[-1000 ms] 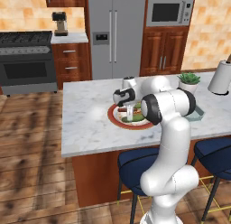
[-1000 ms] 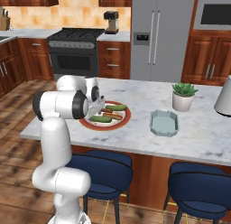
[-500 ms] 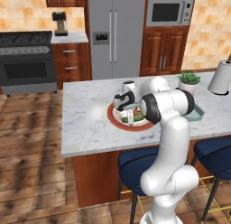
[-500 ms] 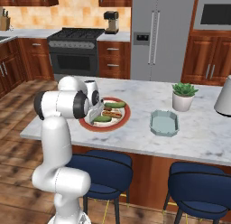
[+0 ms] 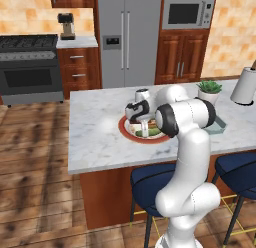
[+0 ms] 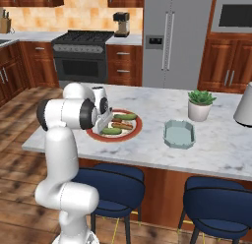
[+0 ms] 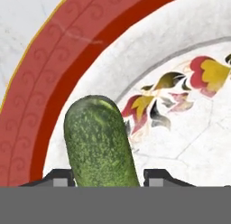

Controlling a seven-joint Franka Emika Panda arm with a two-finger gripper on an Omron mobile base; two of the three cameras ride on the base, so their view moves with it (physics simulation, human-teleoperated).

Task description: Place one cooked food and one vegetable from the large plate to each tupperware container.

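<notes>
The large plate [image 5: 123, 126] [image 6: 139, 126] [image 7: 54, 74], red-rimmed with a white centre, lies on the island counter. It carries two green cucumbers [image 6: 125, 116] [image 6: 112, 131] and reddish-brown sausages [image 6: 122, 124]. My gripper [image 5: 144, 126] [image 6: 104, 127] [image 7: 108, 178] is down on the plate's near side. The hand view shows the near cucumber [image 7: 101, 142] lying lengthwise between the two fingertips, which stand open at its sides. The pale teal tupperware container [image 6: 179, 134] [image 5: 218, 125] sits to the right of the plate with nothing in it.
A potted plant [image 6: 199, 104] stands behind the teal container and a paper towel roll [image 5: 244, 86] at the counter's far right. Blue stools [image 6: 113, 184] are tucked under the island's near edge. Bare marble [image 5: 95, 127] lies left of the plate.
The gripper has barely moved at the plate and its open jaws straddle the near cucumber. The base and the other things have not moved.
</notes>
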